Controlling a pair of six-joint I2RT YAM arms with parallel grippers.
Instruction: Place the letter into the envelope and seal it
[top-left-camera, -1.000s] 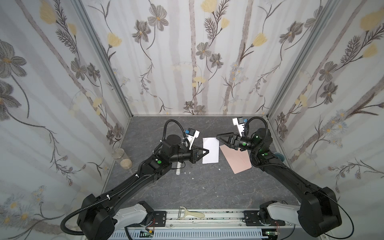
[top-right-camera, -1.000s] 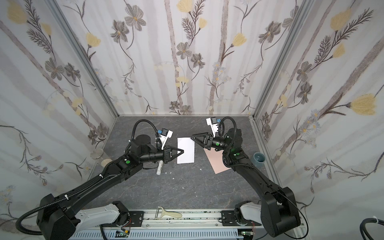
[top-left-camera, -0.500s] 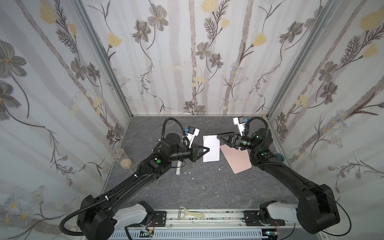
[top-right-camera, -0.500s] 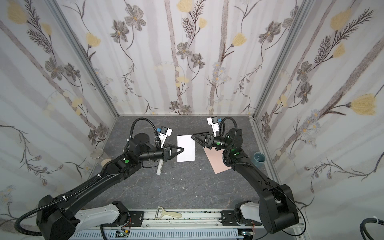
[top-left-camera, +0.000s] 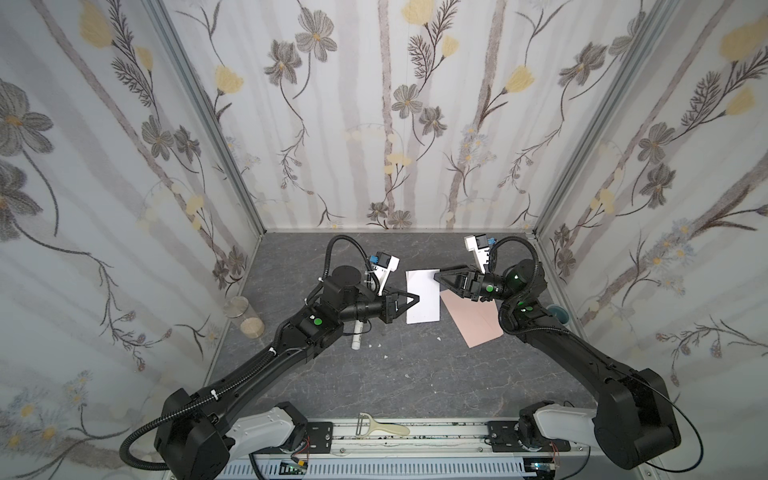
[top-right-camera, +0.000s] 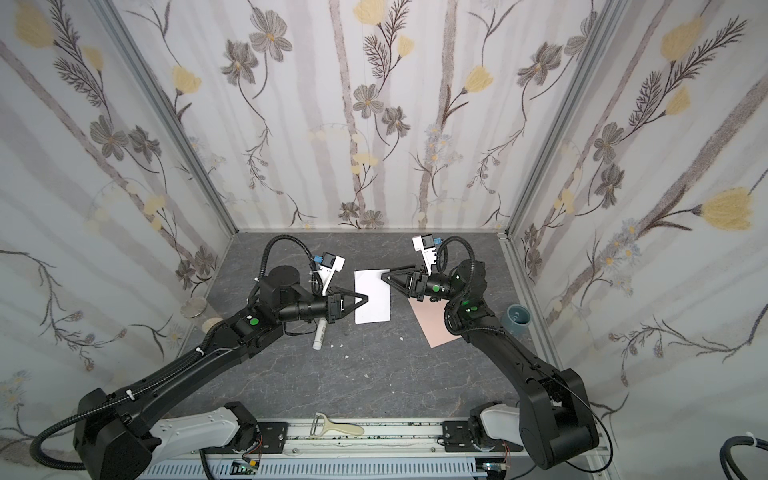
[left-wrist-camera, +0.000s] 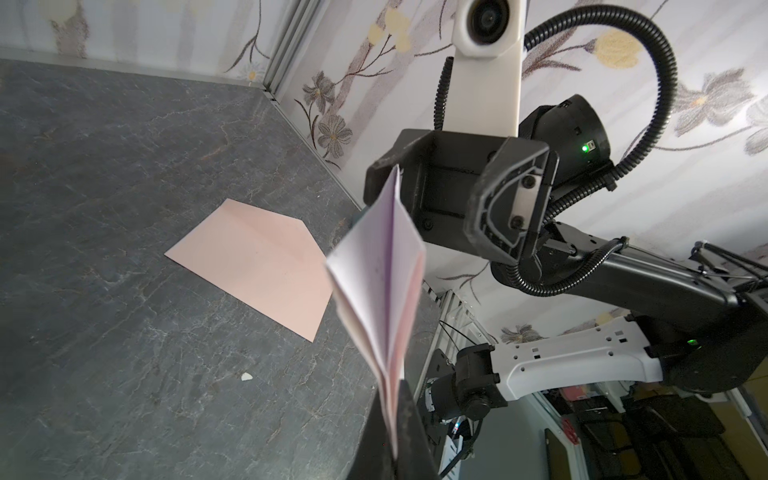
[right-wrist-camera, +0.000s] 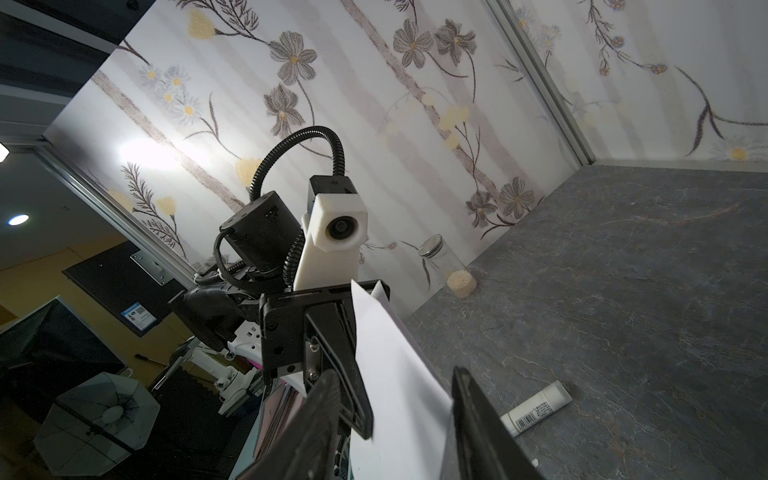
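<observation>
The letter (top-left-camera: 424, 301) (top-right-camera: 374, 305) is a white folded sheet held off the table between the two arms. My left gripper (top-left-camera: 415, 298) (top-right-camera: 365, 298) is shut on its left edge. In the left wrist view the folded letter (left-wrist-camera: 382, 266) fans out from the pinched jaws of that gripper (left-wrist-camera: 392, 419). My right gripper (top-left-camera: 436, 275) (top-right-camera: 384, 275) stands open at the letter's far right corner. In the right wrist view the letter (right-wrist-camera: 395, 365) passes loosely between its spread fingers (right-wrist-camera: 478, 415). The pink envelope (top-left-camera: 473, 326) (left-wrist-camera: 253, 257) lies flat on the table, partly under the right arm.
A white glue stick (top-left-camera: 356, 336) (right-wrist-camera: 536, 409) lies below the left wrist. A glass jar (top-left-camera: 243, 313) stands at the left wall and a blue-grey cup (top-left-camera: 557, 313) at the right wall. A peeler (top-left-camera: 382, 426) rests on the front rail. Small white scraps dot the table.
The right gripper's jaws have spread apart and let go of the letter's corner. The left gripper keeps its hold. Both arms have barely moved.
</observation>
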